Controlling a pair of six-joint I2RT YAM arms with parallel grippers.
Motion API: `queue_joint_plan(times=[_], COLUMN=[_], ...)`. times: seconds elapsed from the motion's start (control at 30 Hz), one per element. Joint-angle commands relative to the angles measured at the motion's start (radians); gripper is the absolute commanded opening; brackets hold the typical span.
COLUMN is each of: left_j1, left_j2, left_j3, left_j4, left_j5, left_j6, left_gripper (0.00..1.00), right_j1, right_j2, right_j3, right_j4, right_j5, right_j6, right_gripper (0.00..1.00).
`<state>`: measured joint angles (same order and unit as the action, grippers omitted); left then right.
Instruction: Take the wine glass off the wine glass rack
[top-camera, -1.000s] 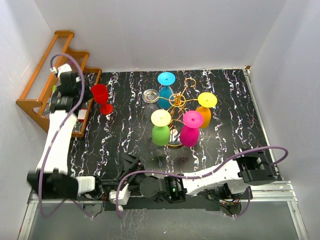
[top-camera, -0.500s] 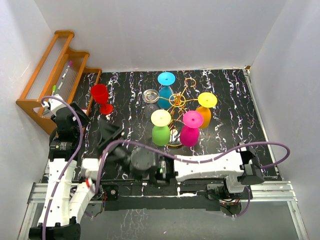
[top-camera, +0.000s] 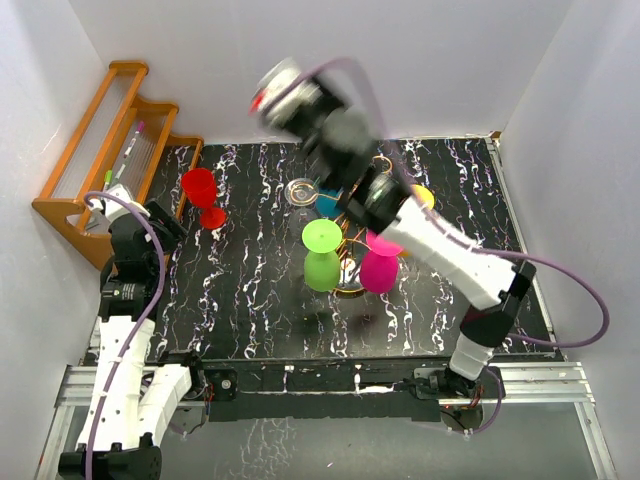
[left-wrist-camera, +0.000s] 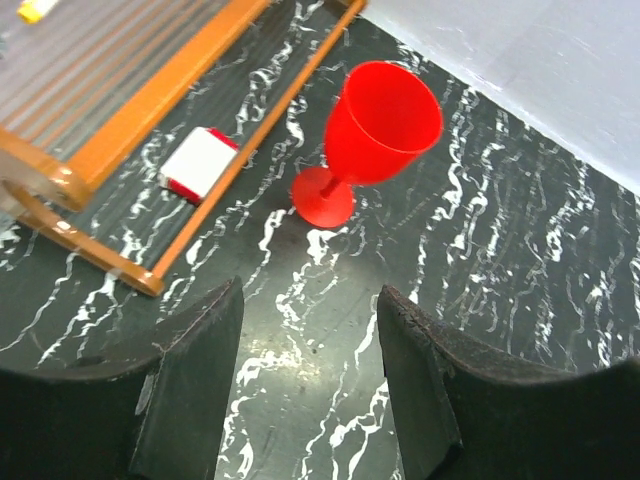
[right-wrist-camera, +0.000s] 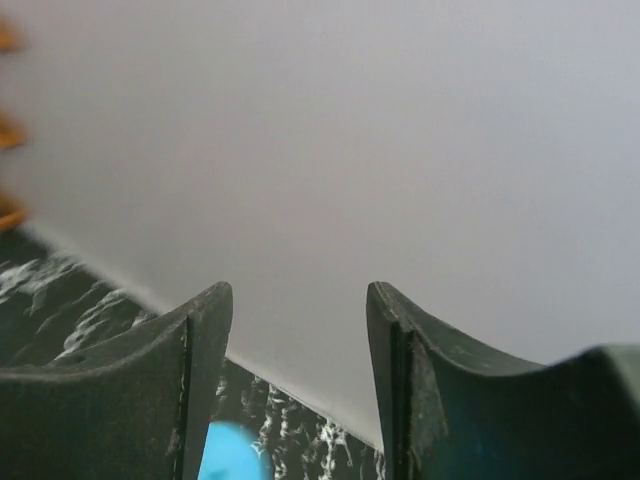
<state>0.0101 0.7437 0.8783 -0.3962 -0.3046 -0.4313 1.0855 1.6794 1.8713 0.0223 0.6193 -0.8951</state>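
Starting at the upper left of the overhead view, one orange slatted shelf (top-camera: 128, 70) sits against the wall. The left tool (left-wrist-camera: 310, 295) hangs below it with its two fingers apart and nothing between them. It looks down on one red glass (left-wrist-camera: 380, 125), which stands upright on the counter (top-camera: 250, 290), well apart from the rack. At centre stands the single wine glass rack (top-camera: 349, 285), a gold wire stand. A green glass (top-camera: 321, 258) and a magenta glass (top-camera: 378, 270) hang on its lower side, foot up and bowl down, so their long axis runs vertical. A cyan glass (top-camera: 326, 205) and an orange glass (top-camera: 424, 195) show only as slivers behind the arm. A clear glass (top-camera: 299, 190) sits at the rack's upper left edge; whether it hangs there I cannot tell. That makes six glasses in all: five at the rack and one on the counter. The right arm (top-camera: 440, 250) crosses over the rack from the lower right. The right tool (right-wrist-camera: 295, 295) is blurred in the overhead view, high and toward the upper left of the rack. It faces the back wall with its fingers apart and empty, and the cyan foot lies just below it. The right arm is clearly the nearer one, and the hanging glasses lie beneath and toward the lower right of its tool. The move probably calls for coming down beside a vertical stem.
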Motion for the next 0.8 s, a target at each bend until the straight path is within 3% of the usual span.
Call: queue_joint_plan(times=[0.0, 0.1, 0.17, 0.43, 0.6, 0.77], left_j1=[0.003, 0.003, 0.004, 0.002, 0.003, 0.004], left_j2=[-0.019, -0.016, -0.015, -0.023, -0.032, -0.041], left_j3=[-0.047, -0.079, -0.099, -0.127, -0.132, -0.133], left_j4=[0.092, 0.099, 0.109, 0.135, 0.125, 0.115], left_j5=[0.136, 0.159, 0.177, 0.217, 0.226, 0.222], left_j6=[-0.007, -0.006, 0.0, 0.023, 0.023, 0.022], left_gripper=[0.55, 0.55, 0.55, 0.54, 0.54, 0.54], right_j1=[-0.32, -0.554, -0.715, -1.151, -1.273, -1.368], right_j2=[0.019, 0.039, 0.024, -0.239, -0.349, -0.518], right_j3=[0.331, 0.449, 0.43, -0.074, -0.234, -0.509], right_j4=[-0.395, -0.652, -0.76, -0.709, -0.709, -0.615], right_j5=[0.025, -0.149, -0.326, -0.864, -0.949, -1.186], right_j6=[0.582, 0.88, 1.042, 1.346, 1.404, 1.545], right_gripper=[0.63, 0.64, 0.61, 0.64, 0.71, 0.7])
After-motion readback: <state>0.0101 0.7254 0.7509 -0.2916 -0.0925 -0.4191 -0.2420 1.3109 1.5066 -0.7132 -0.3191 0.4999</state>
